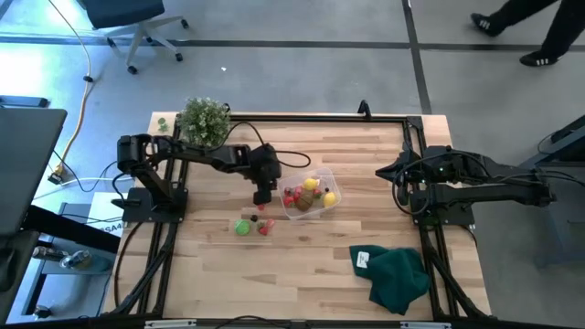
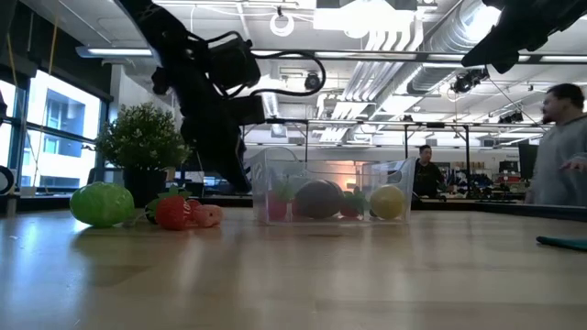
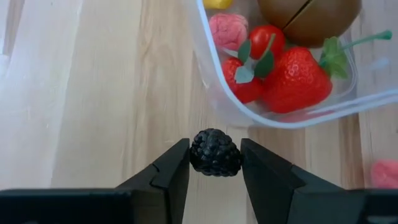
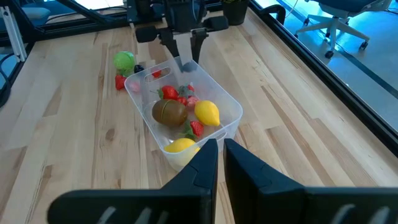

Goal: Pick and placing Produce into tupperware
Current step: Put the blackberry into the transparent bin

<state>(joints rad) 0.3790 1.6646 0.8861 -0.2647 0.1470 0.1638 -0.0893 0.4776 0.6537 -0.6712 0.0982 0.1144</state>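
The clear tub (image 1: 311, 196) sits mid-table and holds strawberries, a tomato, a pink berry, a brown fruit and yellow lemons (image 3: 292, 74). My left gripper (image 1: 263, 194) stands just outside the tub's left wall, fingers pointing down, shut on a small black bumpy berry (image 3: 215, 152). A bright green fruit (image 1: 242, 227), a red strawberry (image 1: 265, 228) and a pink piece (image 2: 209, 216) lie on the wood to the tub's near left. My right gripper (image 4: 221, 155) waits at the table's right side, shut and holding nothing. My left gripper pinches the black berry (image 3: 215, 152) between its two fingers, one finger (image 3: 177, 168) on each side of it. The fingers come from above, pointing down, just outside the tub's wall (image 3: 217, 99). Whether the berry still touches the wood I cannot tell.
A leafy potted plant (image 1: 203, 119) stands at the far left corner. A dark green cloth (image 1: 398, 274) lies near the right near edge. Bare wood lies in front of the tub. People (image 2: 564, 137) show in the room behind the table.
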